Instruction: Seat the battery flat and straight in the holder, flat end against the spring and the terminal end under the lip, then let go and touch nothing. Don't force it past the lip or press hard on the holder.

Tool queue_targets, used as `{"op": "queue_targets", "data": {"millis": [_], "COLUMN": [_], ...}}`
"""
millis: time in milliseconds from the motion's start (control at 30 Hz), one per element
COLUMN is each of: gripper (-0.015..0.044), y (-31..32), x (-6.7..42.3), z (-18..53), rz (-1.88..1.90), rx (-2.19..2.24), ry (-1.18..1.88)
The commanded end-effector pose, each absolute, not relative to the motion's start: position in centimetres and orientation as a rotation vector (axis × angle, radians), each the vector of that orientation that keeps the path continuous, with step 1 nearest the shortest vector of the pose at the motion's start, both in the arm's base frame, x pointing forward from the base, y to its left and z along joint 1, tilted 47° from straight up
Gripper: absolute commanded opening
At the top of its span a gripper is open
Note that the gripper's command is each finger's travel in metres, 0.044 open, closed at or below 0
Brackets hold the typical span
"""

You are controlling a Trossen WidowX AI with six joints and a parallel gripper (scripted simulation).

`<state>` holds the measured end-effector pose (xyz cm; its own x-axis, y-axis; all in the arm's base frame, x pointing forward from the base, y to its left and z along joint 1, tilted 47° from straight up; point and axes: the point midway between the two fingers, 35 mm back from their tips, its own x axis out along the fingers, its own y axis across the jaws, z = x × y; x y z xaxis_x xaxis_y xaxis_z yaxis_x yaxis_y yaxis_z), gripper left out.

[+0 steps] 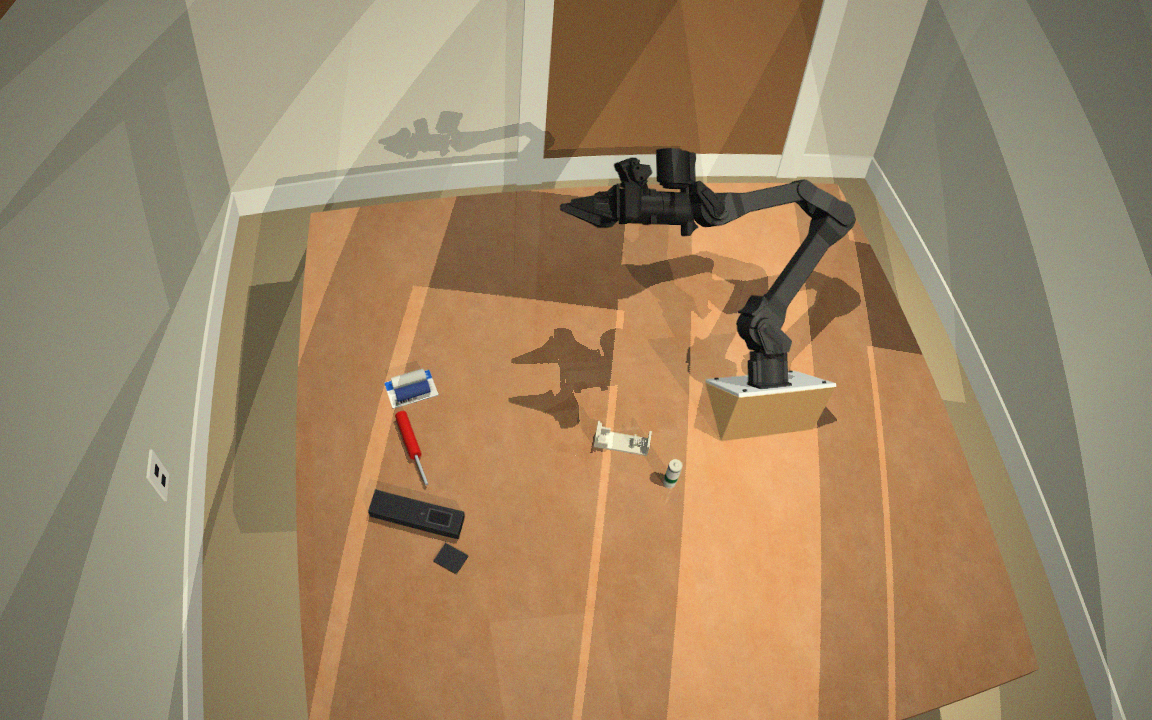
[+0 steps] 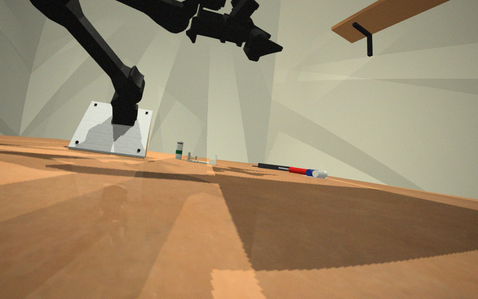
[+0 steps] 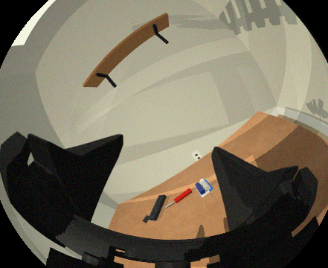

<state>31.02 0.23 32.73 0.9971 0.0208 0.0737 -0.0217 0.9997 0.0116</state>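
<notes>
The battery (image 1: 672, 473) (image 2: 179, 150), white with a green band, stands upright on the table to the right of the holder in the top view. The small pale holder (image 1: 623, 442) (image 2: 199, 161) lies on the table with no battery in it. Its raised ends show, but the spring and lip are too small to tell apart. My gripper (image 3: 169, 146) is open and empty, with its fingers wide apart in the wrist view. It is held high above the table, far from the battery and holder, which are both outside the wrist view.
At the left of the table are a pack with blue and white cylinders (image 1: 411, 388) (image 3: 204, 187), a red screwdriver (image 1: 407, 435) (image 3: 182, 195), a black case (image 1: 416, 514) (image 3: 158, 208) and a small dark square piece (image 1: 450, 558). A wall shelf (image 2: 393, 18) (image 3: 128, 46) is high up.
</notes>
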Motion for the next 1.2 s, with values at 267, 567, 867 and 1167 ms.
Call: {"op": "queue_targets", "data": {"millis": [267, 567, 867, 1167], "gripper": [0.0164, 0.0, 0.0, 0.0], "y": [6.0, 12.1, 14.0, 13.3], "x": [36.0, 33.7, 27.2, 21.7], "z": [20.4, 6.8, -3.0, -7.4], "rz": [0.028, -0.205, -0.602, -0.922], "rx": [0.266, 0.306, 0.057, -0.299], "ry": [0.483, 1.029, 1.329, 1.309]}}
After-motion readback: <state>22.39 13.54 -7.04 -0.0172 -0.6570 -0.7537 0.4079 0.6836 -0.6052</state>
